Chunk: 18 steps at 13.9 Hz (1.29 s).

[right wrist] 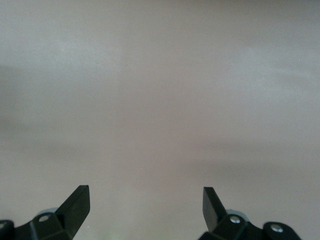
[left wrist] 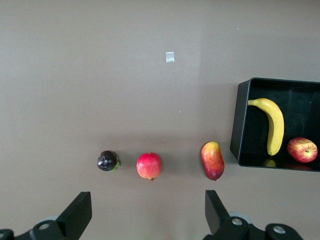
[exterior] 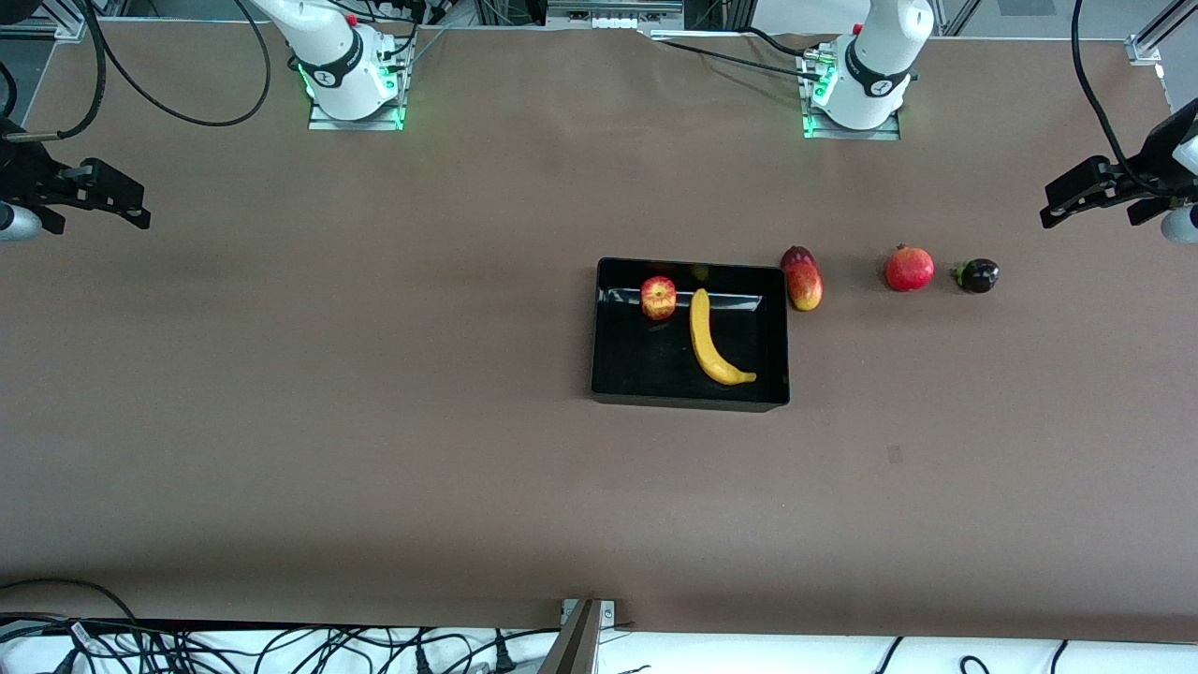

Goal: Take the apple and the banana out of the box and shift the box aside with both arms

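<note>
My left gripper (exterior: 1053,213) and right gripper (exterior: 140,217) hang spread and empty at the table's ends. The apple (exterior: 658,298) and banana (exterior: 711,341) lie in the box (exterior: 608,374), nearer my left; the banana's long axis runs toward the front camera.

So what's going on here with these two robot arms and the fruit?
Nothing is being handled yet. The apple and banana lie in the black box. Beside it, toward the left arm's end of the table, sit a mango, a pomegranate and a small dark fruit. Both arms wait: the left gripper and right gripper hang open and empty over the table's ends.
</note>
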Available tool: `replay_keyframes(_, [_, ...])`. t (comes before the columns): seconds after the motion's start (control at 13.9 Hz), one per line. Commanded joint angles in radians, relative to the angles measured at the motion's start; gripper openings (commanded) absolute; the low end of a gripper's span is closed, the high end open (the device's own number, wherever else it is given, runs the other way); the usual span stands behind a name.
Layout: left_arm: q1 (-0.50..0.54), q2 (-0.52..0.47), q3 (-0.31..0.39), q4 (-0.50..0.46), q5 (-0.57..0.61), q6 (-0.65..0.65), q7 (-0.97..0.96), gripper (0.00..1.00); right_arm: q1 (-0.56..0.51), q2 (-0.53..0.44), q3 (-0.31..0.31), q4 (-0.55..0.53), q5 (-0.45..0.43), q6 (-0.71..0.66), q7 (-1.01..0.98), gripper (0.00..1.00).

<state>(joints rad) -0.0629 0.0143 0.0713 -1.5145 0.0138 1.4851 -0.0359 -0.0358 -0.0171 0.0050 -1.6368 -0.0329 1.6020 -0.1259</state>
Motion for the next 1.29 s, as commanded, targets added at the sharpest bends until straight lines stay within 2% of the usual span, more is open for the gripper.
replay_keyframes(0.0, [0.0,-0.028,0.004,-0.03,-0.012,0.011,-0.003,1.0,0.008,0.005,-0.007,0.014,-0.007,-0.01,-0.014,1.0])
replay_keyframes(0.93, [0.0,-0.016,0.004,-0.044,-0.017,0.027,-0.006,1.0,0.008,0.005,-0.007,0.014,-0.007,-0.01,-0.014,1.0])
replay_keyframes(1.22, [-0.026,0.019,-0.017,-0.108,-0.018,0.15,-0.131,1.0,0.008,0.005,-0.007,0.014,-0.007,-0.01,-0.014,1.0])
